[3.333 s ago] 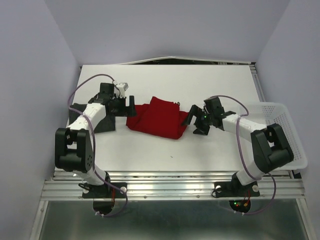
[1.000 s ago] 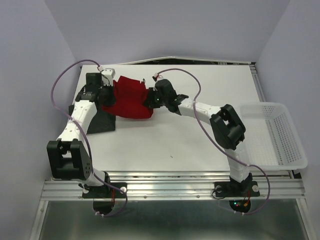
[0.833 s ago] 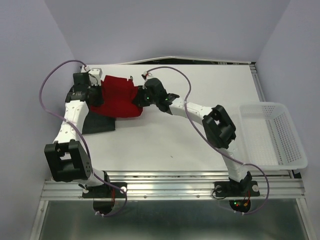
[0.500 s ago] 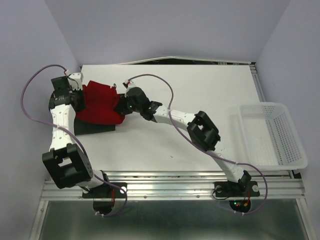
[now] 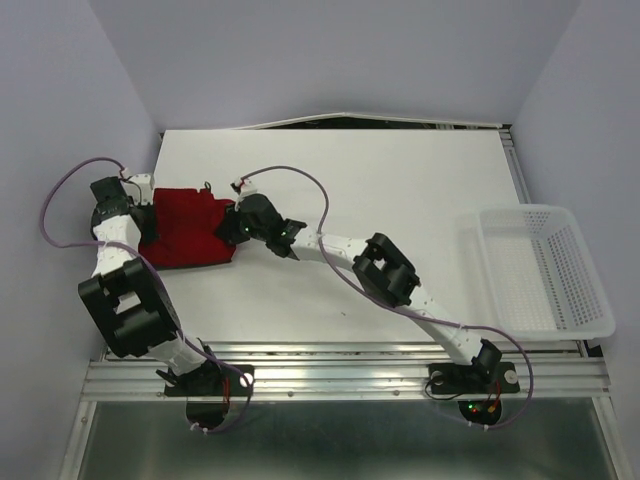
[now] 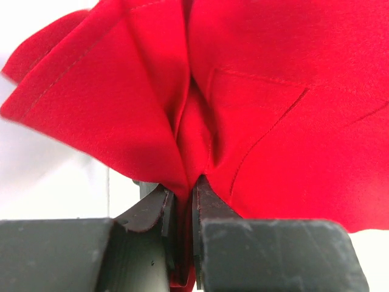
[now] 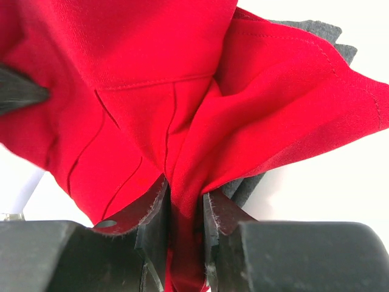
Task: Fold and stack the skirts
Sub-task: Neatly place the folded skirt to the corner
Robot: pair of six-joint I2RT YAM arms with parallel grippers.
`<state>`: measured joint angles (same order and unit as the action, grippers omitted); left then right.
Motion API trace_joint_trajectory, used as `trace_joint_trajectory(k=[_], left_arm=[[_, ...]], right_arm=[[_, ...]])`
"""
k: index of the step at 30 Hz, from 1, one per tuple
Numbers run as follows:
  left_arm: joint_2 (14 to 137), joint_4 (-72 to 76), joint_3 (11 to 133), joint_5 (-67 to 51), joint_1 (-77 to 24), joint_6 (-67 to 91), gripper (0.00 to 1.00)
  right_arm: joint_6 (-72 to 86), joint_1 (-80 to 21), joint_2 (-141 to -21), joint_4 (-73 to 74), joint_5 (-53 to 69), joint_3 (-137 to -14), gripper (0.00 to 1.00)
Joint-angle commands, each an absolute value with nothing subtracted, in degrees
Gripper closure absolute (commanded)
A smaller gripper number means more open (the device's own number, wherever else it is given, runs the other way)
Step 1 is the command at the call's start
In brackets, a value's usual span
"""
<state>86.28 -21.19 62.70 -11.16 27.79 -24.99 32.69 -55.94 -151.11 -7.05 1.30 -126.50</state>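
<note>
The folded red skirt (image 5: 185, 226) sits at the table's left side on top of the dark grey skirt (image 5: 200, 263), whose edge shows along its near side. My left gripper (image 5: 147, 213) is at the red skirt's left edge, shut on a pinch of red cloth (image 6: 184, 152). My right gripper (image 5: 229, 227) is at its right edge, also shut on a fold of the red cloth (image 7: 182, 170). In the right wrist view the grey skirt (image 7: 316, 29) peeks out from under the red one. Both jaws show red cloth squeezed between the pads.
A white mesh basket (image 5: 535, 270) stands at the table's right edge, far from both grippers. The right arm stretches diagonally across the table's middle (image 5: 385, 270). The side wall is close to the left arm (image 5: 110, 240).
Both grippers carried the red skirt from the table's middle leftward and lowered it over the dark grey skirt. Both stay shut on the cloth.
</note>
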Motion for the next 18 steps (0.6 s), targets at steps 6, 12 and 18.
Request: trace_joint_trajectory(k=[6,12,18], left_arm=[[90.61,-12.75,63.72,-7.39,29.09,-28.3,0.97],[91.15,-12.92,65.03,-5.28,29.09,-29.36,0.54],[85.09,-13.27,66.44,-3.43,29.09,-29.71,0.32]], right_arm=[[30.49,-55.99,-151.97,-12.13,-1.93,-126.48,0.9],[31.29,-55.99,-148.89,-10.99,-0.7,-123.67,0.37],[29.36,-55.99,-142.83,-9.76,-4.57,-120.59,0.0]])
